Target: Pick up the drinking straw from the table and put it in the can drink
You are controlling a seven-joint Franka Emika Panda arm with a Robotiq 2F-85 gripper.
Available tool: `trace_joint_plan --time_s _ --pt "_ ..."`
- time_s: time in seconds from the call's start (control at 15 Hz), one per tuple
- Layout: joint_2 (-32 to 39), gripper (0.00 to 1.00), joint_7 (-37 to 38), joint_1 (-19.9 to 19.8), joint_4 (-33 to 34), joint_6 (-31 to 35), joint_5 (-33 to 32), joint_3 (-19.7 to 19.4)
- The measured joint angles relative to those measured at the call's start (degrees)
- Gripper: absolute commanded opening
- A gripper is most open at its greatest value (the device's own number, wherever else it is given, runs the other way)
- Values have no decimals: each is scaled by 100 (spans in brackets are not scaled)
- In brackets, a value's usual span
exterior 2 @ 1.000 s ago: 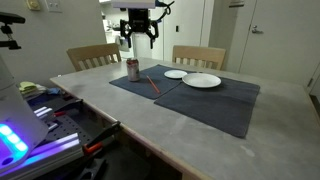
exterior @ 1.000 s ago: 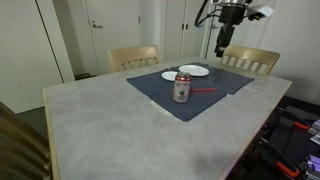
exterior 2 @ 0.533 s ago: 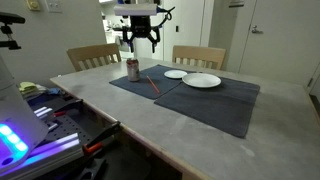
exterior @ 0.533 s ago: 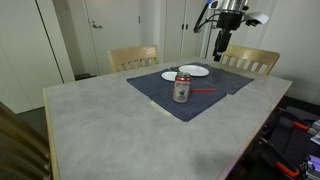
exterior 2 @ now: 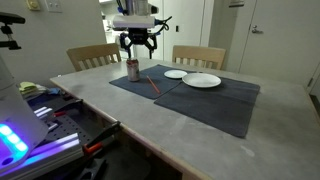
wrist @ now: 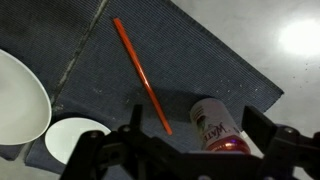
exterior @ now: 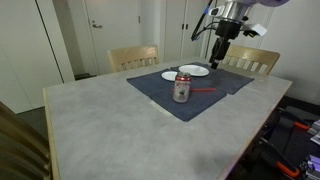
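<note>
The red drinking straw (wrist: 141,74) lies flat on the dark blue mat, next to the can; it shows in both exterior views (exterior: 204,91) (exterior 2: 152,84). The red and silver can drink (exterior: 181,87) (exterior 2: 133,69) (wrist: 218,126) stands upright on the mat. My gripper (exterior: 221,47) (exterior 2: 135,43) (wrist: 199,135) hangs open and empty high above the mat, over the can and straw. The table (exterior: 100,125) (exterior 2: 140,125) has a light grey mottled top.
Two white plates (exterior: 193,71) (exterior 2: 201,80) (wrist: 20,95) rest on the blue mat (exterior: 215,85) (exterior 2: 220,105). Wooden chairs (exterior: 133,57) (exterior 2: 198,56) stand at the table's far side. Equipment lies beside the table (exterior 2: 40,115).
The gripper has moved lower and slightly sideways above the can and straw. The can, straw and plates have not moved.
</note>
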Motion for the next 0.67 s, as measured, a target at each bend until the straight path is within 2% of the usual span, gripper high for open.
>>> trace_joint_plan --time_s 0.27,0.67 --pt "358 100 -1049 15 -34 315 776 24" --pt "1071 100 -2119 15 118 851 1080 24"
